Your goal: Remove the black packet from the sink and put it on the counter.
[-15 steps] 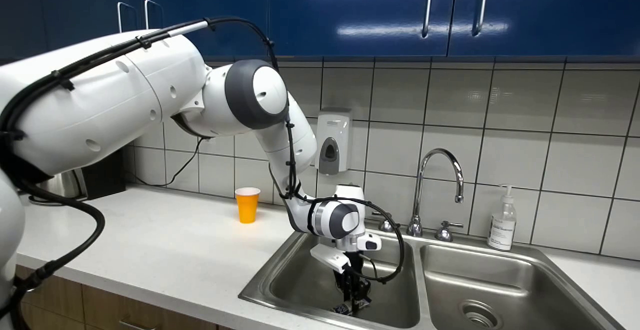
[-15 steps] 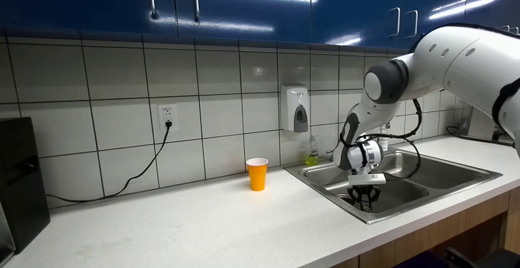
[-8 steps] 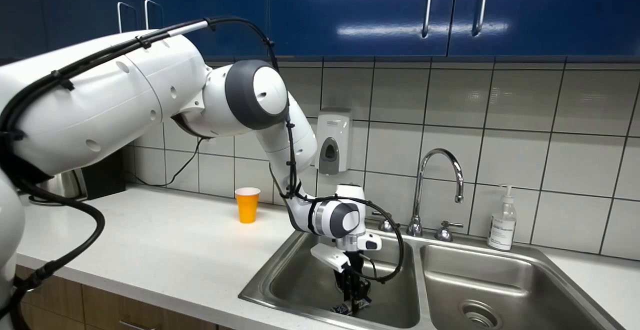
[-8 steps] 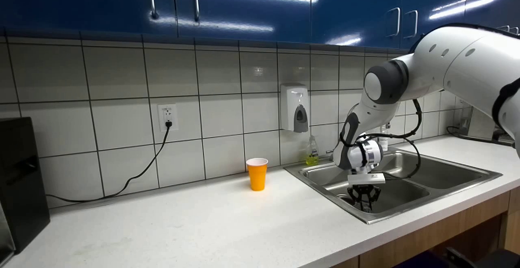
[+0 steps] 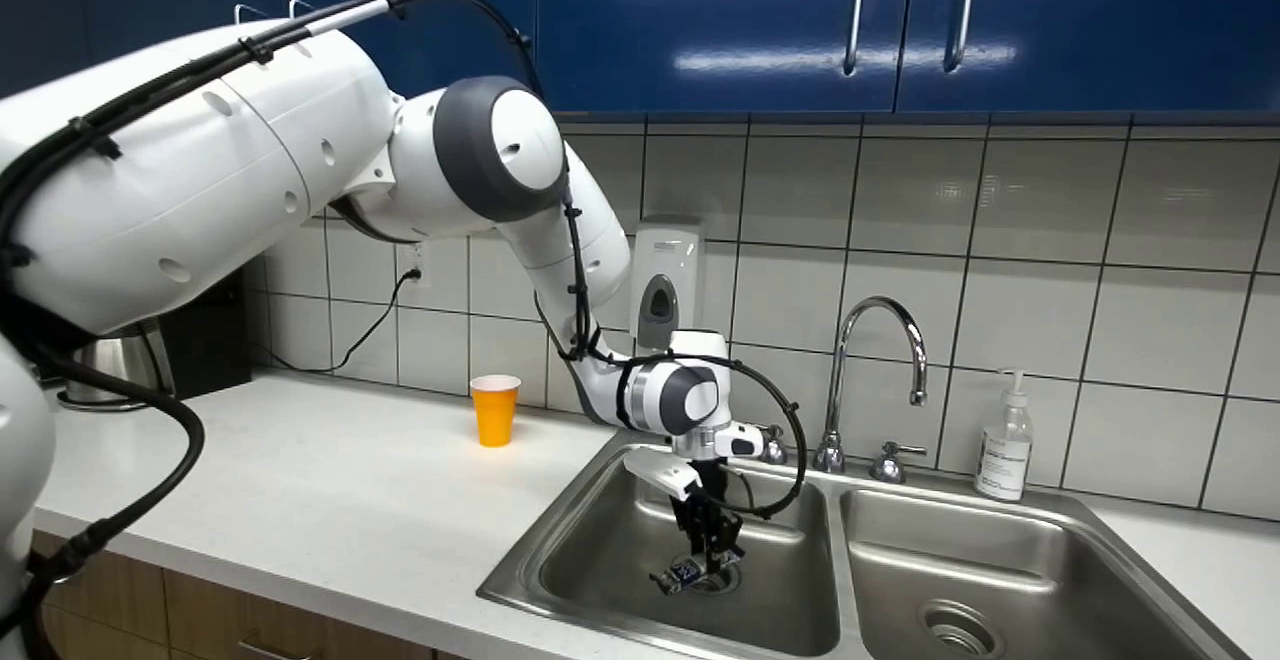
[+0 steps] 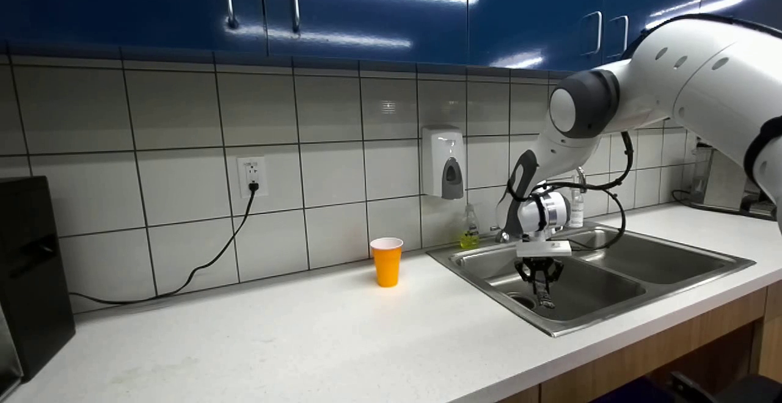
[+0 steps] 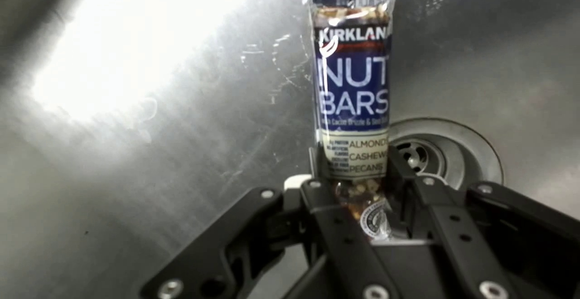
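Gripping 1 packet (image 7: 353, 81), the hand (image 7: 355, 163) hangs inside the sink (image 5: 841, 570).

And up we come: in both exterior views my gripper (image 5: 713, 562) and the packet (image 5: 686, 573) now sit higher in the frame, and my arm (image 5: 500, 148) has risen with them. In an exterior view that lift brings the round drain (image 5: 722, 584) into sight at lower centre, partly behind the packet, and uncovers the wall outlet (image 5: 418, 258) left of centre, which the arm was hiding a moment ago.
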Robot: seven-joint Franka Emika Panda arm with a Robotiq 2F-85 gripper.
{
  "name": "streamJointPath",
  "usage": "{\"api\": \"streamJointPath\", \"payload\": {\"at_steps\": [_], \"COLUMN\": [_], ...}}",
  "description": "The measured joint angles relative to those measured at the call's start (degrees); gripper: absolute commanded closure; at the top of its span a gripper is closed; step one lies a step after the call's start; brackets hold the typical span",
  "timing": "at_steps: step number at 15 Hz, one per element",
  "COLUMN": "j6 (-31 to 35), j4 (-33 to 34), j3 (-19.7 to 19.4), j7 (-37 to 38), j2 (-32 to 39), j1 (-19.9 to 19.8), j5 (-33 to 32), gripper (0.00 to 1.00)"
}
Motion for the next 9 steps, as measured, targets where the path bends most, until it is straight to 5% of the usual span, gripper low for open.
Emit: {"api": "streamJointPath", "payload": {"at_steps": [9], "j6": [-1.9], "j4": [-10.7], "j3": [0.0], "j7": [-3.5], "j2": [-13.6], "j1": [2.0], "j5": [-3.1], "gripper": [0.91]}}
